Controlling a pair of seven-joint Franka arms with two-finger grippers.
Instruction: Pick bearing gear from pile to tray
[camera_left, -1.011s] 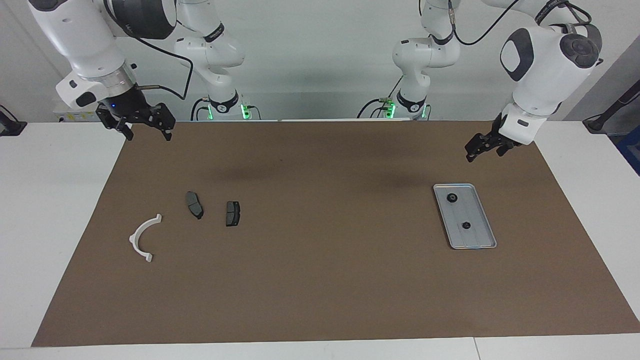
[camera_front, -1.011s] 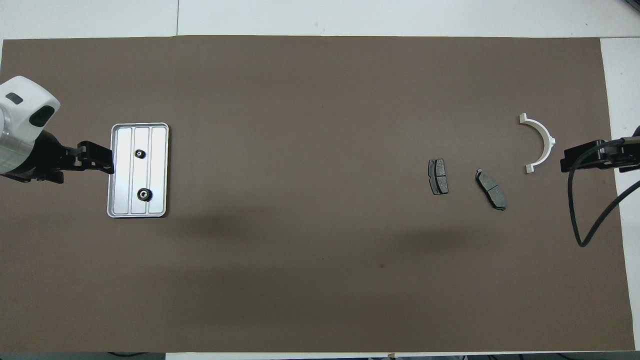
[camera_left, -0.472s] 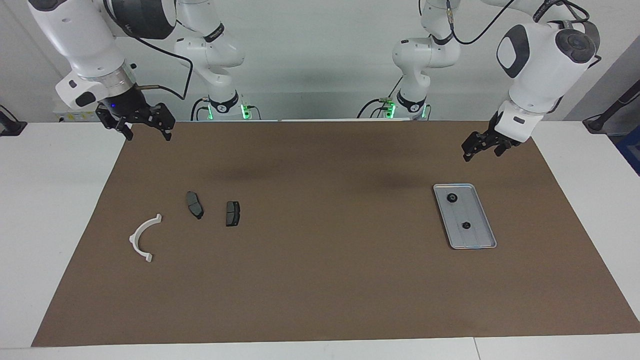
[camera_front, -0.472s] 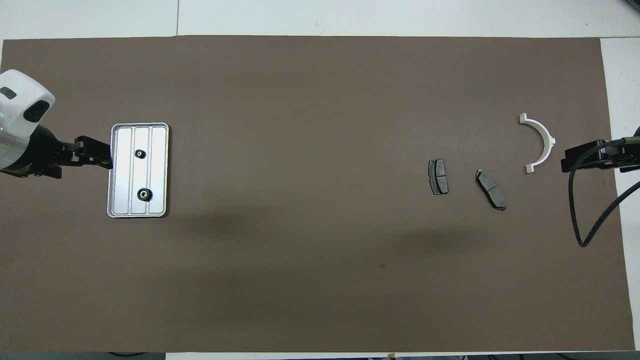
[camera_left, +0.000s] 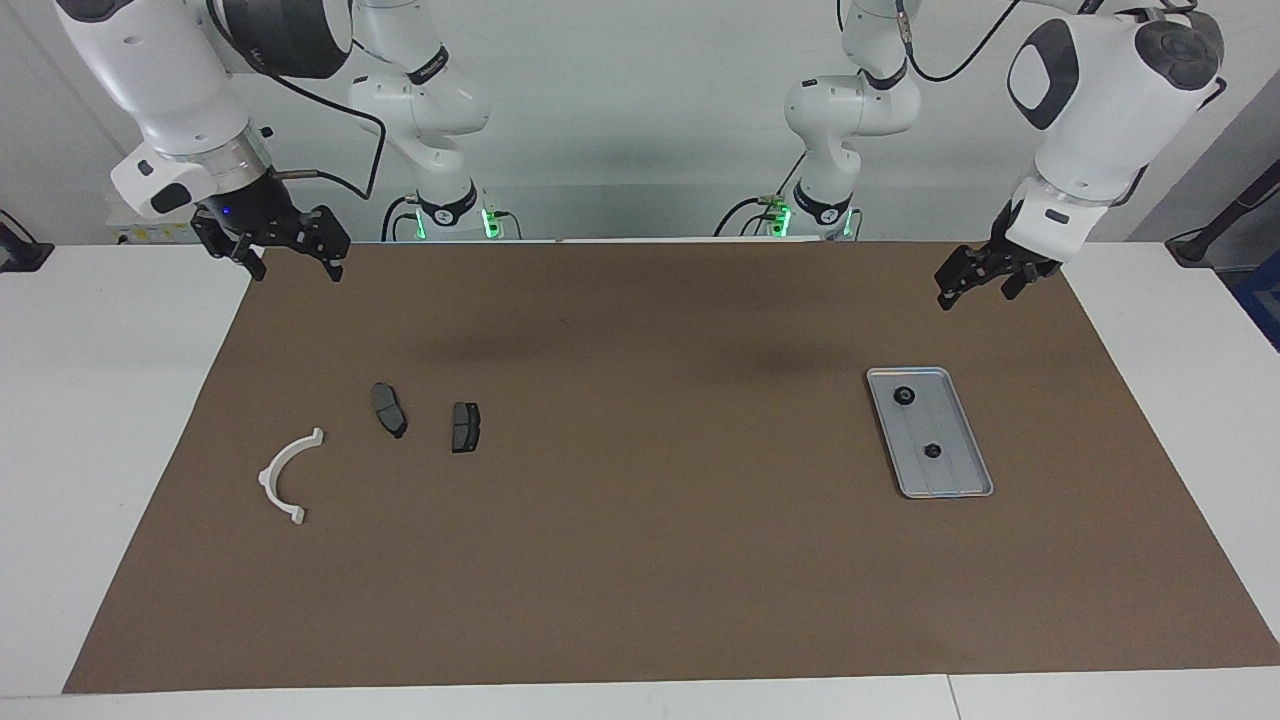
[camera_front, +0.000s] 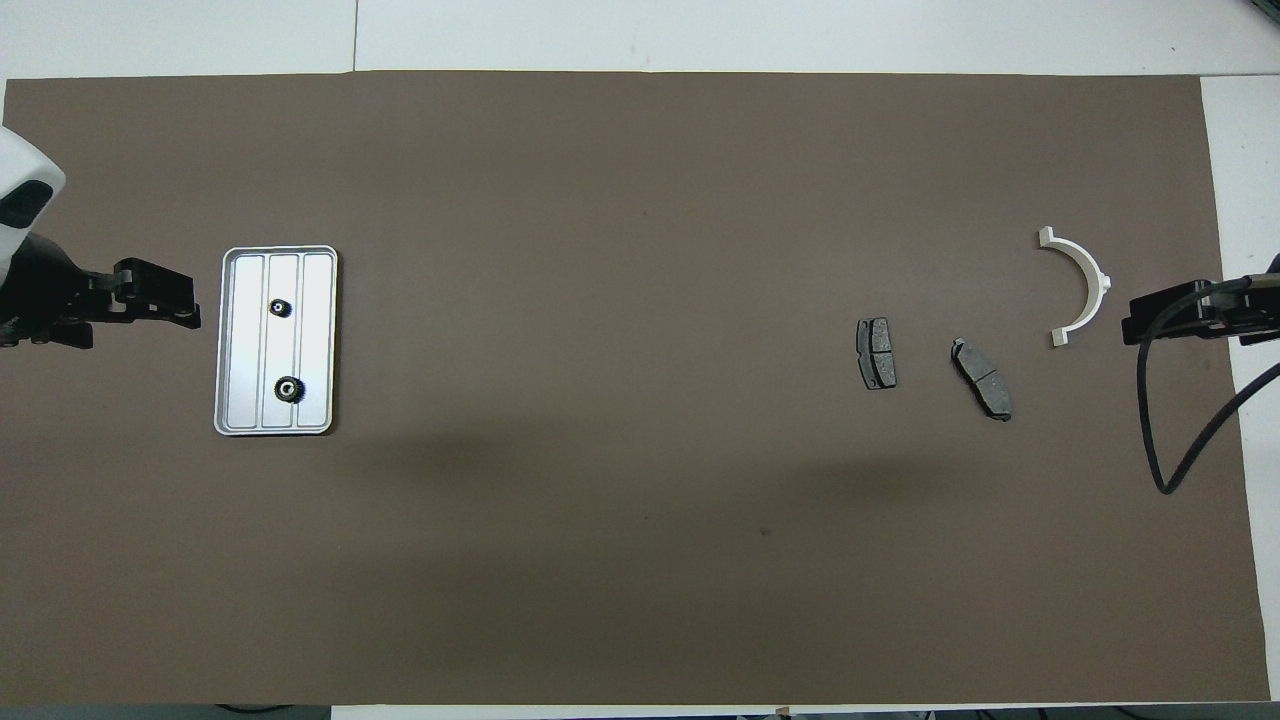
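The silver tray (camera_left: 950, 478) (camera_front: 240, 340) lies on the brown mat toward the left arm's end. Two small black bearing gears (camera_left: 905, 396) (camera_left: 932, 451) rest in it, also seen from overhead (camera_front: 280, 308) (camera_front: 289, 388). The pile sits toward the right arm's end: a white curved bracket (camera_left: 290, 475) (camera_front: 1080, 285) and two dark brake pads (camera_left: 389, 409) (camera_left: 465, 426) (camera_front: 982, 378) (camera_front: 876, 352). My left gripper (camera_left: 965, 290) (camera_front: 185, 305) hangs open and empty over the mat beside the tray. My right gripper (camera_left: 295, 268) (camera_front: 1128, 325) waits open above the mat's end near the bracket.
The brown mat (camera_left: 640, 560) covers most of the white table (camera_left: 110, 420). A black cable (camera_front: 1160, 440) loops down from the right arm near the mat's edge. White table strips border the mat at both ends.
My left gripper has pulled up and back from over the tray's edge, toward the left arm's end of the table. The right arm and all parts have stayed put.
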